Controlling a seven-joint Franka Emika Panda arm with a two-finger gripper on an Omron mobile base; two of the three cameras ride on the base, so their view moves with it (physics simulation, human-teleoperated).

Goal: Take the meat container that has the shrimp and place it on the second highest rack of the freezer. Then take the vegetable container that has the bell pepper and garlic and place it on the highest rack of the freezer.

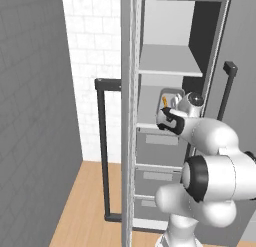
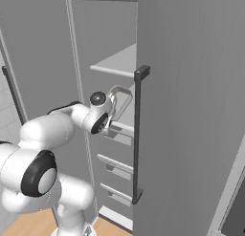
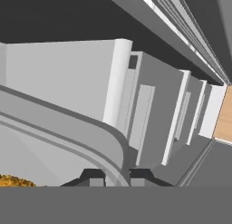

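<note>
While the arm reaches into the open freezer, the gripper sits pressed together on the rim of the meat container; hand view shows the two tips pinching the grey wall right at its rounded corner, with orange-brown contents, likely the shrimp, at 8 o'clock inside the tray; in the left base view the container sits just past the wrist at roughly 12 o'clock from the hand, its rim up and something orange showing at its left edge; in the right base view it leans tilted at 2 o'clock from the wrist, over the front lip of the second rack; top rack is the shelf above, well apart, bare as far as I can see; key relation: container is ahead of the fingers, deeper into the cabinet, held by its near edge, so its body extends away from the hand toward the back wall; long axis hard to call from here; I judge step one is in the placement phase, tray not yet flat on the rack; next move likely needs push-in and level before release; risk: tilt spills or rim catches the shelf lip.
</note>
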